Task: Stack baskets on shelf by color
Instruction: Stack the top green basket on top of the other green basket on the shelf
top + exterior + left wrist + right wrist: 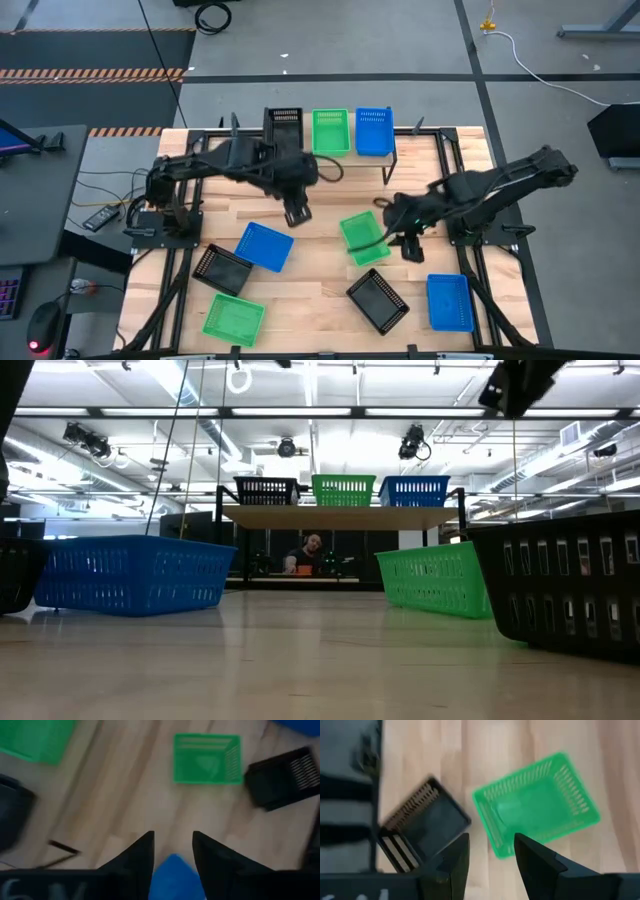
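Your left gripper (296, 213) hovers over the desk (320, 290), fingers spread, empty. Your right gripper (410, 246), fingers spread, hangs beside a green basket (362, 237).

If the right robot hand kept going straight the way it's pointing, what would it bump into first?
Probably the green basket in the middle of the table. The right gripper hangs over it with its jaws open, empty, lined up on the basket's near corner. How far above it sits is hard to judge.
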Controlling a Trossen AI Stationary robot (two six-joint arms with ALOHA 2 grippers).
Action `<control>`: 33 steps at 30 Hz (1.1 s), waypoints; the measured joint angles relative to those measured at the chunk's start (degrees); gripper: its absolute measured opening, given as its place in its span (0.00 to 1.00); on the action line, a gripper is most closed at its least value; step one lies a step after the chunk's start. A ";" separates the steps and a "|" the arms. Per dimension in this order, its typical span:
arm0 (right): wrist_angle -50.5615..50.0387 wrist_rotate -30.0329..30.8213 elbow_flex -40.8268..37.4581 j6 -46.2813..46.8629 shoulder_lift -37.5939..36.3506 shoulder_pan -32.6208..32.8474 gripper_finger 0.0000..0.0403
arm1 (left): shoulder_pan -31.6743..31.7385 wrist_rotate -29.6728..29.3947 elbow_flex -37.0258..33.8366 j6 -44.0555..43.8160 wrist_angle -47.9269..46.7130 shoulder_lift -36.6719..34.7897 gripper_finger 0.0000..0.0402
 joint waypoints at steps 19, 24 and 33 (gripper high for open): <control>10.94 -0.46 -4.91 -14.76 18.14 4.64 0.44 | -14.23 -2.02 -17.82 -40.95 -2.47 0.09 0.35; 12.59 0.05 -9.24 -14.68 16.94 2.95 0.47 | -15.74 -1.51 -22.91 -41.52 -0.35 -0.20 0.35; 19.84 -0.44 -16.46 -9.53 16.32 2.56 0.47 | -15.85 2.69 -31.98 -40.11 8.63 -0.22 0.35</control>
